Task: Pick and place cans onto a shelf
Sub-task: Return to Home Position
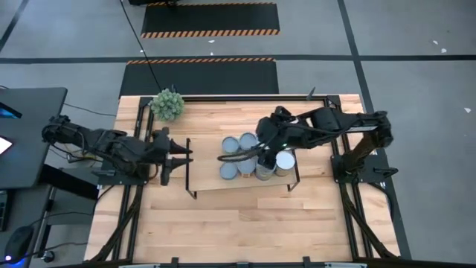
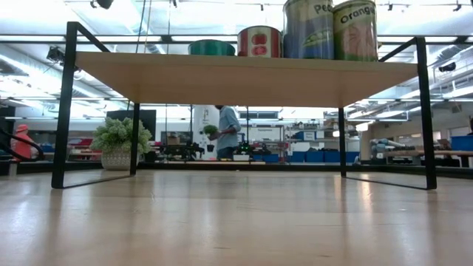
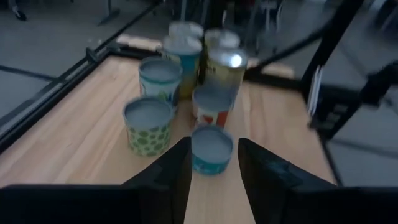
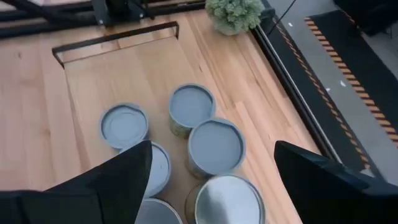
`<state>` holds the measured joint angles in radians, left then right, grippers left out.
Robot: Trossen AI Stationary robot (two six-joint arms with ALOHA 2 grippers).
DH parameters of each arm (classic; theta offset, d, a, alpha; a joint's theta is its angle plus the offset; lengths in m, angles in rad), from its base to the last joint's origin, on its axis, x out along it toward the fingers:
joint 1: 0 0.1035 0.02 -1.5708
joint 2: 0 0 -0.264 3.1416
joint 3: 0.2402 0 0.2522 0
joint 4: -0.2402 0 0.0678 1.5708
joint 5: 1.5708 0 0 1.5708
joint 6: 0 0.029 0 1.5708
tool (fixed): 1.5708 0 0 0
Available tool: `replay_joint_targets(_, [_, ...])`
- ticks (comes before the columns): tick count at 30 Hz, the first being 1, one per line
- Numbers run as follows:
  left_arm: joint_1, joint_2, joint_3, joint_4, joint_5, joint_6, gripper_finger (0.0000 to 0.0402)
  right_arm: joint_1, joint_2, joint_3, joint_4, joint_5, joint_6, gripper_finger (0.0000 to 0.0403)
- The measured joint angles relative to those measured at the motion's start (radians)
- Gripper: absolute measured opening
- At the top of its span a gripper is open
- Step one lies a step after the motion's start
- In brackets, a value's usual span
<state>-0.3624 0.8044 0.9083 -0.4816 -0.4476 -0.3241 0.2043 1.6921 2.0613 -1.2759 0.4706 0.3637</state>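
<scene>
High view: cans (image 1: pixel 230 170) beneath right claw (image 1: pixel 223 157)

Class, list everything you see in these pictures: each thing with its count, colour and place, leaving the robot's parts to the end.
cans: eight, silvery tops, mixed labels, clustered toward the shelf's right end
shelf: one, light wood, black rod frame, mid-table
plant: one, green, white pot, left-side table corner
table: one, wood
person: one, light shirt, room behind
left gripper: black, open, at the shelf's left end
right gripper: black, open, above the cans
</scene>
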Motion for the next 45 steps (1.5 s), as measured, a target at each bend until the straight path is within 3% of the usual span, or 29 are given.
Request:
replay_joint_targets(10, [0.081,-0.201,-0.183,0.185,0.003,-0.07,0.0132,-0.011,-0.333,-0.499,0.486,-0.009,0.024,0.0345])
replay_joint_targets(19, [0.215,-0.317,-0.321,0.299,0.076,-0.119,0.0081,-0.032,-0.586,-0.826,0.722,0.002,0.148,0.0345])
replay_joint_targets(31, [0.327,-0.413,-0.328,0.258,0.136,-0.134,0.0006,-0.03,-0.854,-1.111,0.826,0.098,0.292,0.0345])
replay_joint_targets(40, [0.326,-0.413,-0.328,0.222,0.14,-0.159,0.0005,-0.03,-1.005,-1.253,0.946,0.139,0.299,0.0339])
replay_joint_targets(45, [0.326,-0.416,-0.374,0.298,0.158,-0.169,0.0003,-0.03,-1.067,-1.332,1.007,0.14,0.3,0.0292])
